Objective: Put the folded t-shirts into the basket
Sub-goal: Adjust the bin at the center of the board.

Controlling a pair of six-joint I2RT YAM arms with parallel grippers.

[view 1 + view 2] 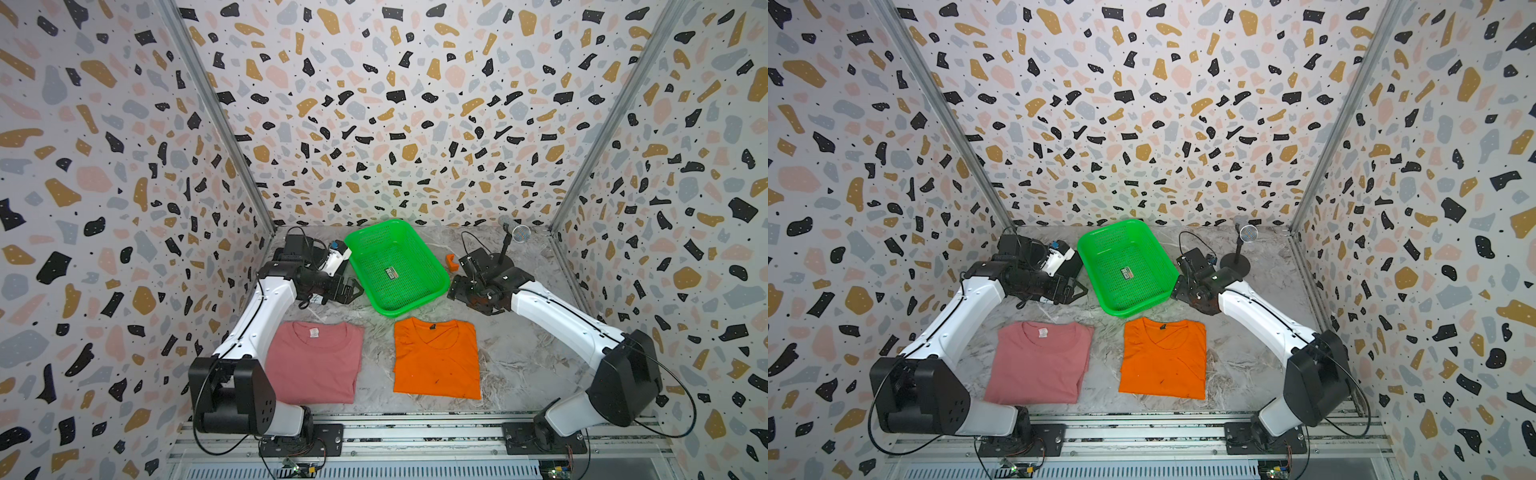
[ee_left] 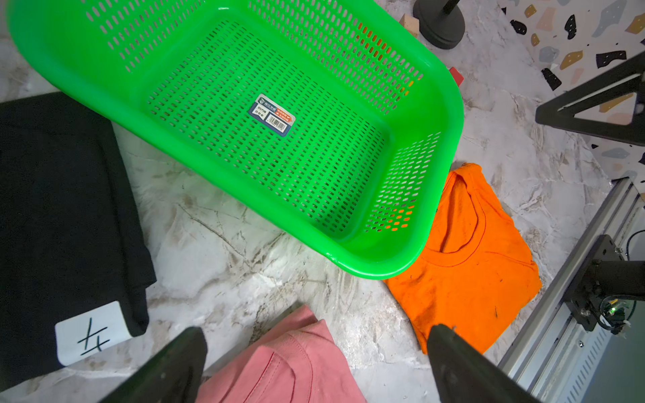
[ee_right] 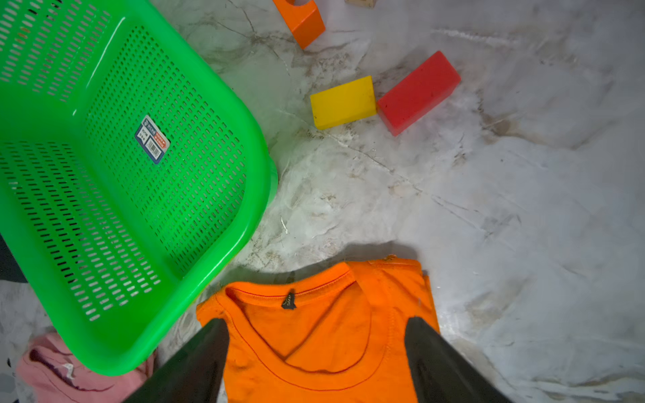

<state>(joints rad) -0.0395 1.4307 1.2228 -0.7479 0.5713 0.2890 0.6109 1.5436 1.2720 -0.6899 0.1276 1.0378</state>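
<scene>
Marble-patterned tabletop (image 1: pixel 519 357) inside a booth of terrazzo-print walls (image 1: pixel 395 104); an aluminium rail along the near edge carries both arm bases.

Green perforated basket (image 1: pixel 376 239) sits askew at the centre rear of the table; a barcode sticker (image 1: pixel 390 273) lies on its floor; all three folded t-shirts lie outside it.

Pink crew-neck t-shirt (image 1: pixel 313 365) lies flat at near left, white neck label up, partly under the left arm; orange crew-neck t-shirt (image 1: pixel 436 361) lies flat at near right, its collar edge just beside the basket's near corner; contact cannot be determined.

Black t-shirt (image 2: pixel 59 209) shows clearly only in the left wrist view, flat on the table beside the basket's long wall, bearing a white tag (image 2: pixel 92 331) with a handwritten mark; in both top views the left arm covers most of it.

Left gripper (image 2: pixel 316 331) hangs above the table at the basket's left side, beyond the pink shirt; fingers spread wide, nothing between them.

Right gripper (image 3: pixel 317 321) hangs at the basket's right side, beyond the orange shirt; fingers apart, framing the orange neckline in its wrist view, gripping nothing.

Other items: orange block (image 1: pixel 451 261) right of the basket; yellow block (image 3: pixel 343 103) and red block (image 3: pixel 419 92) end to end, apparently touching; microphone (image 1: pixel 515 230) on a stand at rear right.
</scene>
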